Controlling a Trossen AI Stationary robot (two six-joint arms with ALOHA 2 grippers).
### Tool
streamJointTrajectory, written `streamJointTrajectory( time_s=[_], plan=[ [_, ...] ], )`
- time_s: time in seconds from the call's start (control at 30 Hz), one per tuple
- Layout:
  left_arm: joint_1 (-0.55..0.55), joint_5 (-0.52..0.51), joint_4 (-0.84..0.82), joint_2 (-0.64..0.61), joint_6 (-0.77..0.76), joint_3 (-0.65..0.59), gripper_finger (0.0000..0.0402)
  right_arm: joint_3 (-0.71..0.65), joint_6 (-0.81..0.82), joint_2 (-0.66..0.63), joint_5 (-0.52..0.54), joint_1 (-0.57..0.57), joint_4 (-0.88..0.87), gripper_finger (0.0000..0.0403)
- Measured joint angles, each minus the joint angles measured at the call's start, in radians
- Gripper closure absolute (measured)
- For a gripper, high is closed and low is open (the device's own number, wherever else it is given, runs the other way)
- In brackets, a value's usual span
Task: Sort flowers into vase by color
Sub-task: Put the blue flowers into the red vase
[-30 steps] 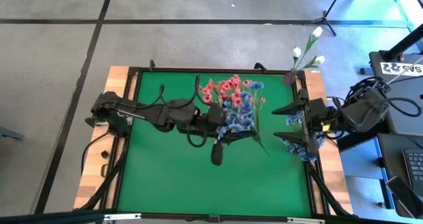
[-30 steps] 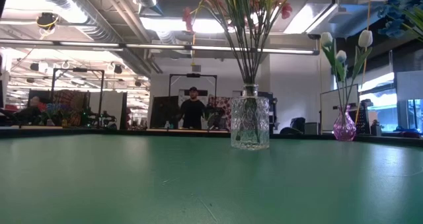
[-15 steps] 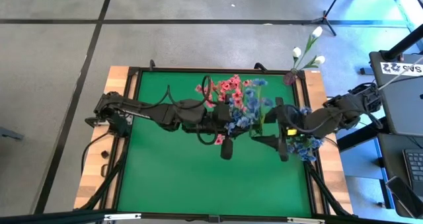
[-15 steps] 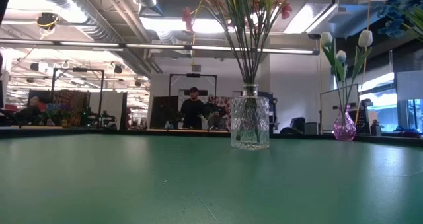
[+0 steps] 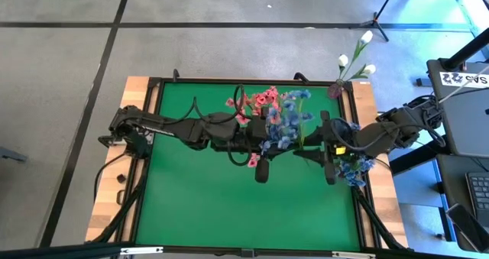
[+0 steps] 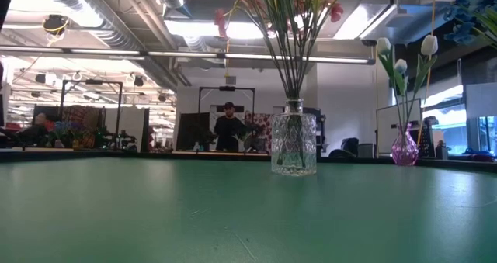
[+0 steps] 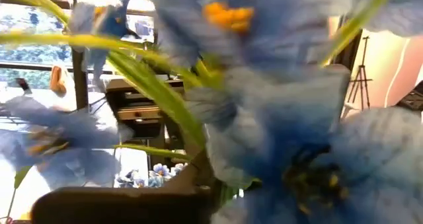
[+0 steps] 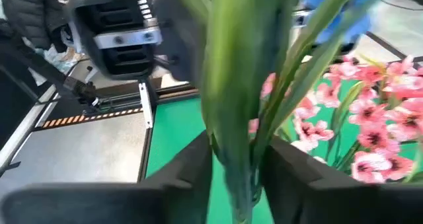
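My left gripper (image 5: pixel 266 143) is over the table's middle, shut on a blue flower sprig (image 5: pixel 287 125) whose blooms fill the left wrist view (image 7: pixel 291 118). My right gripper (image 5: pixel 309 149) has come in from the right and is closing on the same sprig's green stems (image 8: pixel 234 118). The pink flowers (image 5: pixel 263 102) stand with their stems in a clear glass vase (image 6: pixel 293 144). The white buds (image 5: pixel 359 56) stand in a small purple vase (image 6: pixel 404 148) at the far right corner. More blue blooms (image 5: pixel 353 169) are at the right edge. My left gripper holds the blue sprig clear of the table, coming level from the table's left. The blooms (image 7: pixel 218 85) hide the place of contact, so the part it has cannot be told. My right gripper has the sprig's green stems (image 8: pixel 232 159) between its two fingers (image 8: pixel 188 178), coming level from the table's right. The fingers lie across the stems.
The green mat (image 5: pixel 199 198) has open room on its near half and its left. The two arms meet close beside the pink bunch. The wooden table rim (image 5: pixel 114 182) frames the mat. People stand in the room far behind (image 6: pixel 227 127).
My right gripper has gone from the table's right edge toward the middle, up to the blue sprig, and its fingers now sit around the stems. My left gripper has carried the sprig a little toward the right and far edges, and the sprig has turned about.
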Motion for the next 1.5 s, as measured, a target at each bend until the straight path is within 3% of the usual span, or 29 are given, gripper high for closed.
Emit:
streamJointTrajectory(
  time_s=[0.2, 0.47, 0.7, 0.8, 1.0, 1.1, 1.3, 1.5],
  plan=[
    [0.000, 0.001, -0.014, -0.010, 0.001, 0.000, 0.0313, 0.000, -0.024, -0.001, -0.065, -0.058, 0.004, 0.0384],
    [-0.062, -0.004, -0.269, -0.137, -0.044, 0.002, 0.0263, 0.000, -0.102, -0.093, 0.034, -0.062, -0.026, 0.0386],
    [-0.144, -0.052, -0.480, -0.205, -0.189, 0.002, 0.0267, -0.040, -0.103, -0.305, 0.084, -0.060, -0.181, 0.0384],
    [-0.175, -0.053, -0.472, -0.209, -0.230, 0.002, 0.0270, -0.139, -0.099, -0.439, 0.023, -0.060, -0.184, 0.0389],
    [-0.208, -0.102, -0.472, -0.209, -0.231, 0.002, 0.0271, -0.340, -0.091, -0.735, -0.219, -0.062, -0.165, 0.0389],
    [-0.208, -0.109, -0.469, -0.209, -0.230, 0.002, 0.0271, -0.407, -0.072, -0.842, -0.254, -0.062, -0.157, 0.0388],
    [-0.197, -0.108, -0.466, -0.208, -0.254, 0.002, 0.0271, -0.561, -0.103, -0.960, -0.270, -0.062, -0.150, 0.0389],
    [-0.194, -0.093, -0.448, -0.208, -0.298, 0.002, 0.0271, -0.716, -0.176, -1.008, -0.353, -0.062, -0.094, 0.0389]
  ],
)
